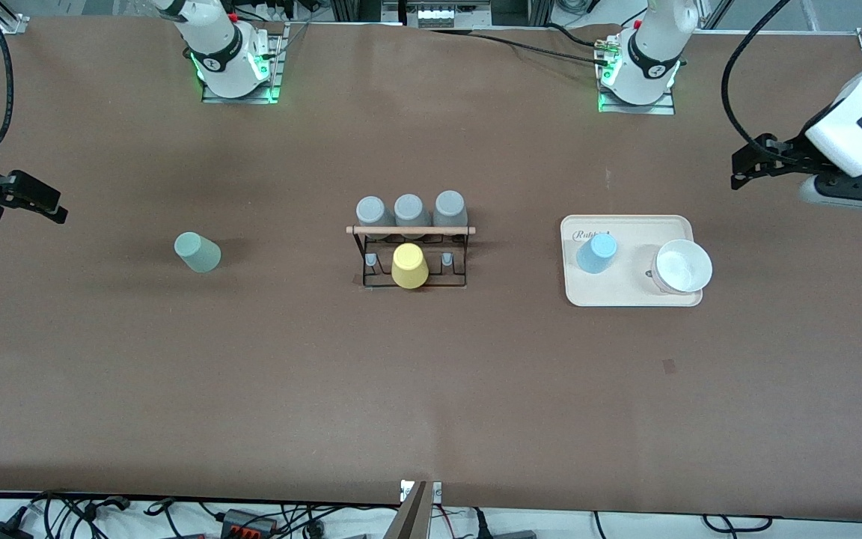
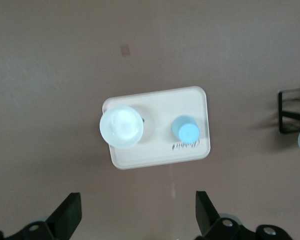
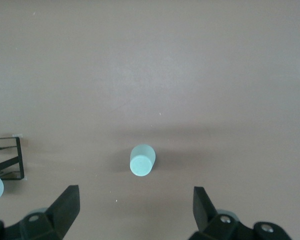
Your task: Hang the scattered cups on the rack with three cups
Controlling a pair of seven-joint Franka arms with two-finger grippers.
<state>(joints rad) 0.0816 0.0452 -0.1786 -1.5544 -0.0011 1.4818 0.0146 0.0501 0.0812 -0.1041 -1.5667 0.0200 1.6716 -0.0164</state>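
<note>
We see a smooth mint cup (image 1: 197, 252) on bare table, a blue cup (image 1: 596, 253) on the cream tray (image 1: 629, 298) — both grippers (image 2: 135, 212) (image 3: 135, 210) hover spread wide, empty.

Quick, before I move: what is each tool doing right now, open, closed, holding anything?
Left tool: open, empty, up over bare table beside the cream rectangular tray.
Right tool: open, empty, up over bare table near the pale mint green tumbler.
</note>
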